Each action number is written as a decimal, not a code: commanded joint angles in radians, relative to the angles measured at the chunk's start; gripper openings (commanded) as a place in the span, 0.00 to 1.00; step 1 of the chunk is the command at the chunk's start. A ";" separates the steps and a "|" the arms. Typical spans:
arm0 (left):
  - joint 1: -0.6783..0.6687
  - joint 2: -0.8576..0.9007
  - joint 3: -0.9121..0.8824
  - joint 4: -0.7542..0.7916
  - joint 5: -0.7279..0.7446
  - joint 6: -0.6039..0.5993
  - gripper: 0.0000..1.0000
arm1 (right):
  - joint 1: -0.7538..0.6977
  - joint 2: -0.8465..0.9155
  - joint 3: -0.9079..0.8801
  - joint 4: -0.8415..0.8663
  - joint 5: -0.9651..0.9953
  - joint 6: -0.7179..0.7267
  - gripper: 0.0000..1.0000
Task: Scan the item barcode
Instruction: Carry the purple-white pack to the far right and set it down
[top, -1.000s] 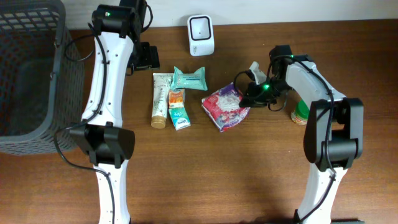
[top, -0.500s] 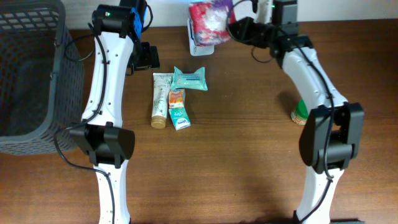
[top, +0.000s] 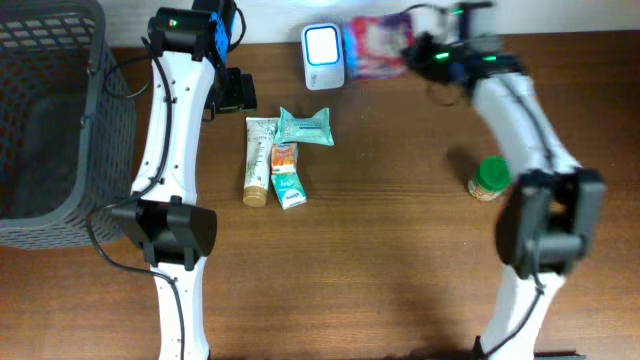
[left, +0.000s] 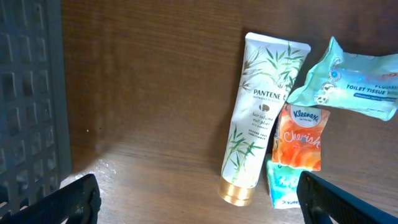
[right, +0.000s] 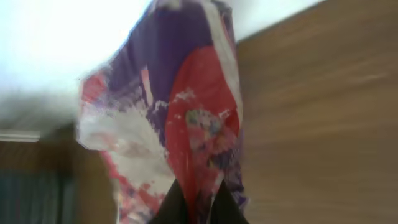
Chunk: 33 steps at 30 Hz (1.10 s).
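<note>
Right claw (right: 194, 208) clamped on red-purple packet (top: 378, 45) just beside lit scanner (top: 323, 45), left claw (top: 236, 92) fully spread, empty, above table (top: 400, 250)

The left arm (top: 165, 130) stretches from its base at the near edge to the far side of the table. There the wrist folds back and the left gripper (top: 236, 92) hangs pointing down, jaws spread wide. The right arm (top: 520, 110) reaches far and inward, blurred, the right gripper (top: 420, 50) pinched shut on a packet (top: 378, 45).
</note>
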 joint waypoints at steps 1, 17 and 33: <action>-0.006 -0.008 -0.002 -0.002 -0.014 0.015 0.99 | -0.215 -0.186 0.031 -0.144 0.113 -0.012 0.04; -0.016 -0.008 -0.002 -0.002 -0.014 0.015 0.99 | -0.772 0.048 0.018 -0.253 0.122 0.060 0.34; 0.005 -0.008 -0.002 -0.002 -0.014 0.015 0.99 | -0.415 -0.115 0.053 -0.690 -0.060 -0.420 0.84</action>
